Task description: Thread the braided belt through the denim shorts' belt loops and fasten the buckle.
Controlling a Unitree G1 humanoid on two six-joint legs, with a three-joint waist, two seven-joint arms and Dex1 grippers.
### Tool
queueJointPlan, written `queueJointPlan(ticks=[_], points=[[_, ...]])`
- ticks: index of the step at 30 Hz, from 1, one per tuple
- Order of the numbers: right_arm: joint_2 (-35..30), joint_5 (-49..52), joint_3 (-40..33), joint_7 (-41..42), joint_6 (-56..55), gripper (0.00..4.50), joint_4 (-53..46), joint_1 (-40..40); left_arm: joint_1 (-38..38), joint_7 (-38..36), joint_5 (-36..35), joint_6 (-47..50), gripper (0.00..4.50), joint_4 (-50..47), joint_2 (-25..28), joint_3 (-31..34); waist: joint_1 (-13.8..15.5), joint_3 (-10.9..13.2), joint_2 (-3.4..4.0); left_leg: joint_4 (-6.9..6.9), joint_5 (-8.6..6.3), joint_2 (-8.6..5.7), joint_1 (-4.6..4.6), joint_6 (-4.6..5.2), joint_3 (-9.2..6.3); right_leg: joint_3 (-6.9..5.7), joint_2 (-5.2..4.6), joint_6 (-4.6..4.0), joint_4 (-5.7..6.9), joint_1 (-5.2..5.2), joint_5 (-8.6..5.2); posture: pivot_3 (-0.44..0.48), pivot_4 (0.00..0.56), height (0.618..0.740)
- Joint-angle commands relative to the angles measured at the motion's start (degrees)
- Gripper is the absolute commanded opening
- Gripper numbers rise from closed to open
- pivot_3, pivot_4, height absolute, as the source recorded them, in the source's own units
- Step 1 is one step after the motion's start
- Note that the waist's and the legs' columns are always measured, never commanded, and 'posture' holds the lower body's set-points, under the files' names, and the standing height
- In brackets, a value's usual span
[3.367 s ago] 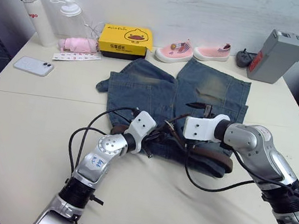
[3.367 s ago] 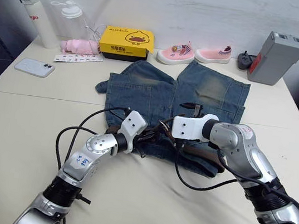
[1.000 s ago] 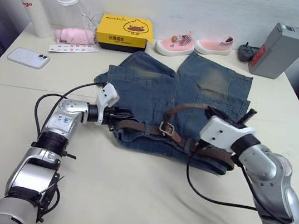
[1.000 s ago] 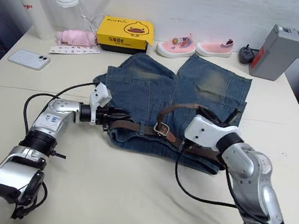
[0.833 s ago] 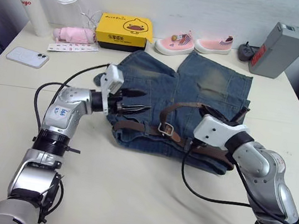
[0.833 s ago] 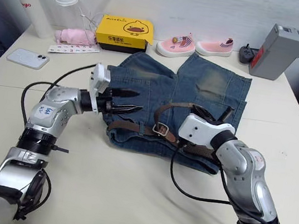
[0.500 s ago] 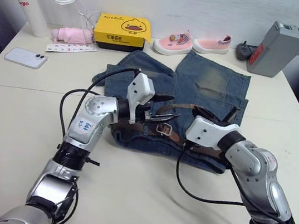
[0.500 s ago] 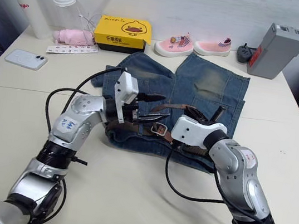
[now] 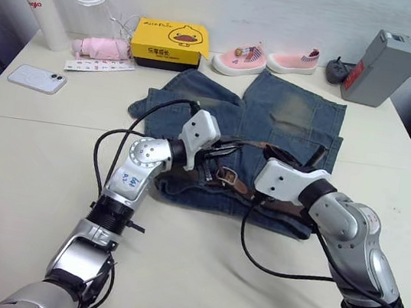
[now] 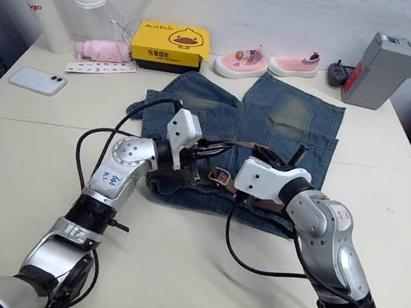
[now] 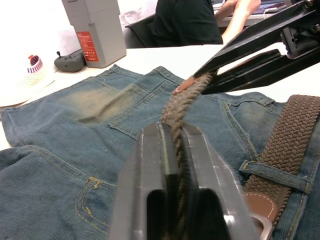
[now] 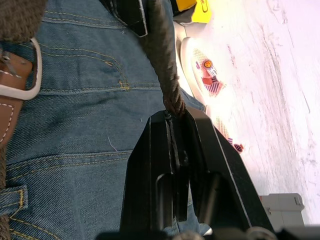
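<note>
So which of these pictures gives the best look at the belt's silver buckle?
The right eye view: the buckle lies whole on the denim shorts, between the two grippers. The left eye view shows it much the same. The right wrist view catches one curved side; the left wrist view shows a corner.

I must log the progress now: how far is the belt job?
Done: the braided belt passes under a belt loop of the denim shorts. In hand: the left gripper and right gripper both pinch the free end. Left: that end is not through the buckle.
</note>
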Motion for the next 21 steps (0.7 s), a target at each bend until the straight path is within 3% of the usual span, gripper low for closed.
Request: queueJointPlan(ticks=[1, 6, 7, 8, 12, 13, 16, 17, 19, 21], points=[[0.35, 0.07, -0.83, 0.21, -0.42, 0.0, -3.44, -0.41, 0.08, 1.2, 0.0, -0.82, 0.06, -1.94, -0.5, 0.43, 0.0, 0.0, 0.0, 0.0, 0.0, 0.0, 0.0, 0.0, 0.0, 0.0, 0.0, 0.0, 0.0, 0.0, 0.0, 0.0, 0.15, 0.683], [3.15, 1.74, -2.81, -0.65, 3.78, 0.0, -4.38, -0.56, 1.08, 3.41, -1.69, 1.77, 0.06, -2.79, -2.25, 1.77, -0.02, 0.0, 0.0, 0.0, 0.0, 0.0, 0.01, 0.0, 0.0, 0.0, 0.0, 0.0, 0.02, 0.0, 0.0, 0.0, 0.15, 0.683], [3.83, 1.93, -3.24, -0.87, 4.82, 0.82, -4.57, -0.49, 1.27, 3.73, -2.01, 2.05, 0.0, -2.99, -2.52, 2.03, 0.0, 0.0, 0.0, 0.01, 0.0, 0.0, 0.01, 0.0, 0.0, 0.0, 0.0, 0.0, 0.04, 0.0, 0.0, 0.0, 0.15, 0.683], [5.84, 2.75, -4.26, -0.58, 9.47, 1.1, -4.7, -0.19, 1.73, 4.12, -3.14, 2.89, 0.0, -3.69, -3.21, 2.65, -0.01, 0.0, 0.0, 0.01, 0.0, 0.0, 0.01, 0.0, -0.01, -0.01, 0.0, 0.0, 0.05, 0.0, 0.0, 0.0, 0.15, 0.683], [7.98, 2.66, -6.22, -0.43, 17.64, 2.95, -3.47, 0.88, 3.69, 5.71, -7.39, 7.23, 0.0, -7.32, -5.7, 4.82, 0.01, 0.0, 0.0, 0.05, -0.01, 0.0, 0.01, 0.01, -0.03, -0.01, -0.02, 0.0, 0.12, 0.0, 0.0, 0.0, 0.15, 0.683], [8.13, 2.85, -6.24, -0.12, 18.96, 3.17, -3.56, 1.05, 4.18, 5.84, -8.21, 8.22, 0.0, -8.28, -6.06, 5.1, 0.04, 0.0, 0.0, 0.06, -0.01, 0.0, 0.0, 0.02, -0.02, -0.01, -0.03, 0.0, 0.12, 0.0, 0.0, 0.0, 0.15, 0.683], [10.34, 5.43, -6.7, -0.15, 22.22, 3.17, -4.82, 0.39, 5.25, 6.39, -9.81, 10.38, 0.0, -10.54, -6.65, 5.55, -0.02, 0.0, 0.0, 0.06, -0.02, -0.01, 0.0, 0.03, -0.02, -0.01, -0.03, 0.0, 0.12, 0.0, 0.0, 0.0, 0.15, 0.683], [11.35, 6.92, -6.51, 0.3, 23.18, 2.71, -5.54, -0.02, 5.64, 6.54, -10.52, 11.14, 0.0, -11.45, -6.91, 5.68, -0.02, 0.0, 0.0, 0.07, -0.02, 0.0, 0.01, 0.03, -0.02, -0.01, -0.03, 0.0, 0.12, 0.0, 0.0, 0.0, 0.15, 0.683], [12.94, 10.19, -5.01, 2.43, 24.23, 2.4, -7.33, -0.16, 6.35, 6.67, -11.67, 12.33, 0.0, -12.86, -7.28, 5.75, -0.17, 0.0, 0.0, 0.07, -0.02, 0.0, 0.01, 0.03, -0.01, -0.01, -0.03, 0.0, 0.12, -0.01, 0.0, 0.0, 0.15, 0.683], [14.14, 13.06, -2.96, 4.5, 26.04, 1.33, -8.9, 0.17, 6.86, 6.61, -11.92, 12.9, 0.0, -13.64, -7.26, 5.66, -0.4, 0.0, 0.01, 0.06, -0.02, 0.0, 0.03, 0.03, -0.01, 0.0, -0.03, -0.01, 0.13, -0.01, 0.0, 0.0, 0.15, 0.683]])
